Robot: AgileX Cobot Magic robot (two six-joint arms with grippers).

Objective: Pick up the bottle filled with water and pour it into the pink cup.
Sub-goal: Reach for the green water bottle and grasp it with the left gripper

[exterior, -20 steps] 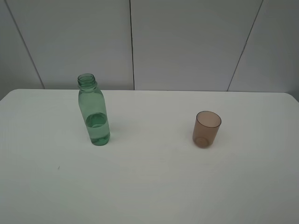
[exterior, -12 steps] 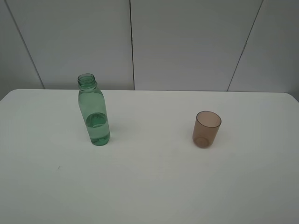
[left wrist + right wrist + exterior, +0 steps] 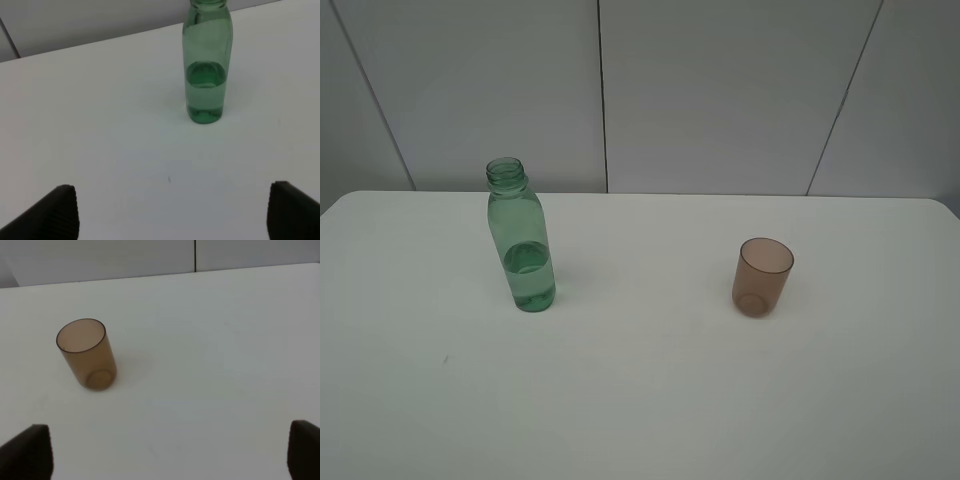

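Note:
The green bottle (image 3: 523,238) stands upright on the left of the white table (image 3: 640,400), capless and partly filled with water; it also shows in the left wrist view (image 3: 207,65). The pink cup (image 3: 761,277) stands upright and empty on the right, also in the right wrist view (image 3: 87,353). Neither arm shows in the exterior high view. My left gripper (image 3: 170,215) is open and empty, well short of the bottle. My right gripper (image 3: 170,455) is open and empty, well short of the cup.
A grey panelled wall (image 3: 720,90) rises behind the table's far edge. A small dark speck (image 3: 446,359) lies on the table in front of the bottle. Bare tabletop lies between bottle and cup.

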